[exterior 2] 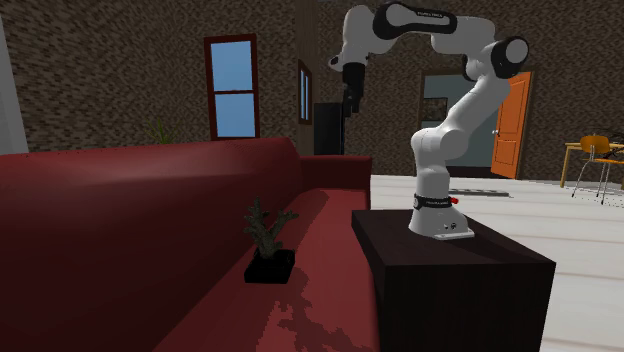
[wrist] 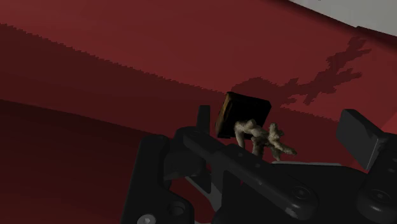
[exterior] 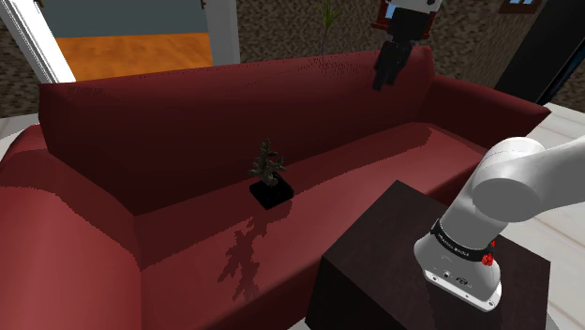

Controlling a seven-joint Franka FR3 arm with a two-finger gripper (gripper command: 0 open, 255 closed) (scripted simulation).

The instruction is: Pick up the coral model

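Coral model (exterior: 269, 170), a small pale, branching piece fixed upright on a square black base, stands on the seat cushion of a dark red sofa (exterior: 169, 141), roughly midway along the seat and near the foot of the backrest. Its jagged shadow (exterior: 242, 255) falls on the cushion towards the seat's front edge. The fingers (exterior: 380, 80) hang high in the air above the sofa's backrest, well apart from the model and off towards the shoulder view's right, pointing down at a slant. The white arm (exterior: 506, 178) rises from the dark box stand (exterior: 375, 262) that sits just in front of the sofa. In the second exterior view the coral model (exterior 2: 266, 238) sits low on the sofa (exterior 2: 100, 220) seat, while the fingers (exterior 2: 351, 105) hover far above it at the end of the arched arm (exterior 2: 450, 130), which stands on the stand (exterior 2: 470, 270). In the wrist view the two black fingers (wrist: 354, 127) stand wide apart with nothing between their pads. The coral model (wrist: 251, 127) shows in the gap between them but far beyond, down on the red sofa (wrist: 95, 63) cushion, touching neither finger, with its shadow (wrist: 324, 79) spread on the fabric past it.
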